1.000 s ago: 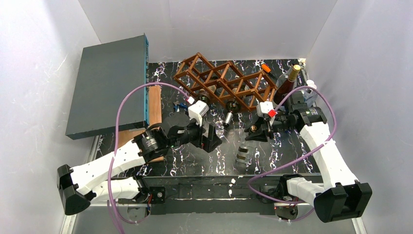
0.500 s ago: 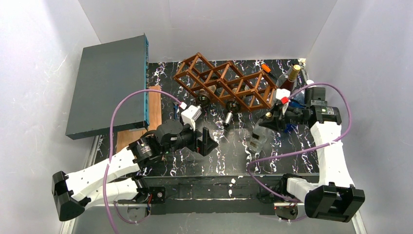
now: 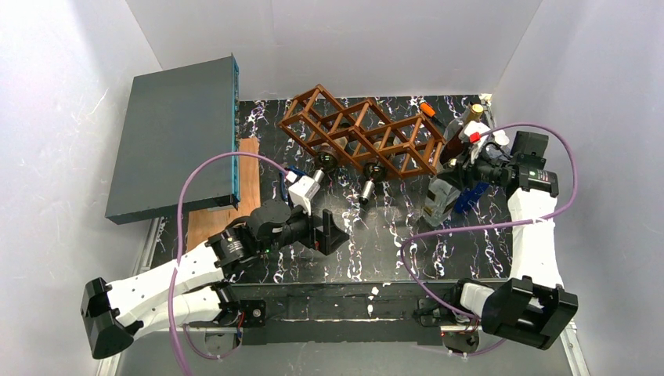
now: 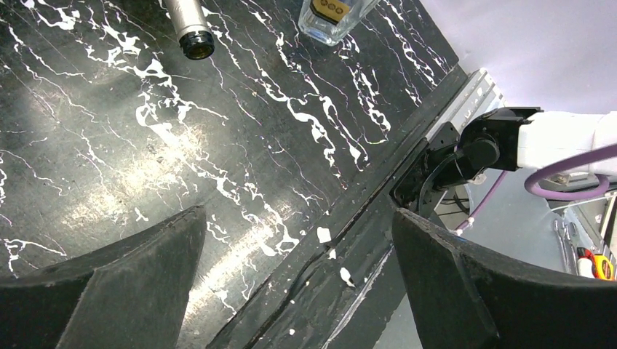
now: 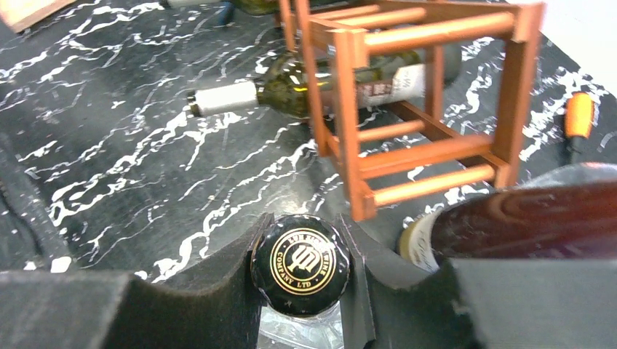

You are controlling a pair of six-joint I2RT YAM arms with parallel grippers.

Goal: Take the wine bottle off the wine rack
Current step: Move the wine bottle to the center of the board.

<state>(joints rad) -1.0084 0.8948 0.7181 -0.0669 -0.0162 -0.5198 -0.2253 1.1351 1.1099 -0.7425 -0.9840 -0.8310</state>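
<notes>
The right fingers (image 5: 218, 287) clamp the black cap of a clear glass bottle (image 3: 440, 200), clear of the brown wooden lattice wine rack (image 5: 348, 145) near the black marbled worktop's (image 3: 376, 235) far right corner, the left fingers (image 4: 109, 280) gape empty, and a green white-necked bottle (image 5: 291, 86) waits in the rack

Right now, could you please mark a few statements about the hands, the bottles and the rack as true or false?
1. The right hand grips a clear bottle by its black cap. True.
2. The left hand holds a bottle. False: it is open and empty.
3. The wine rack is empty. False: a green bottle lies in it.
4. A grey box lies left of the rack. True.
</notes>
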